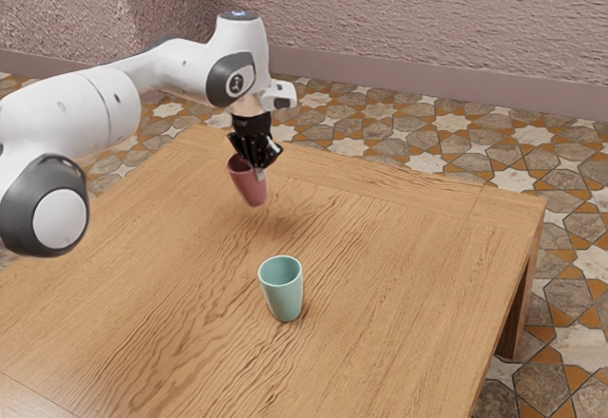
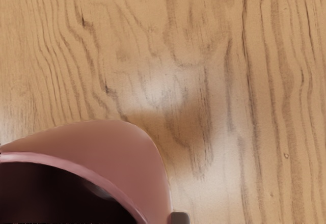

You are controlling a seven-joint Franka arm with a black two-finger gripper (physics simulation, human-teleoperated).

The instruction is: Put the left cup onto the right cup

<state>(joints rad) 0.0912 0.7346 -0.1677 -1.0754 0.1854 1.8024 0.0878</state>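
Note:
A dusky pink cup (image 1: 249, 184) hangs tilted in the air above the wooden table (image 1: 399, 275), with my black gripper (image 1: 255, 163) shut on its rim. Its shadow falls on the wood below. A pale teal cup (image 1: 282, 288) stands upright on the table, nearer the front and a little toward the exterior view's right of the held cup. In the wrist view the pink cup (image 2: 102, 158) shows large and blurred just under my hand, with bare wood grain (image 2: 229, 81) beyond it.
The table's far edge and its edge on the exterior view's right drop to a patterned tile floor (image 1: 532, 152). A rough pink wall (image 1: 427, 9) runs behind. My white arm (image 1: 85, 114) reaches in from the exterior view's left.

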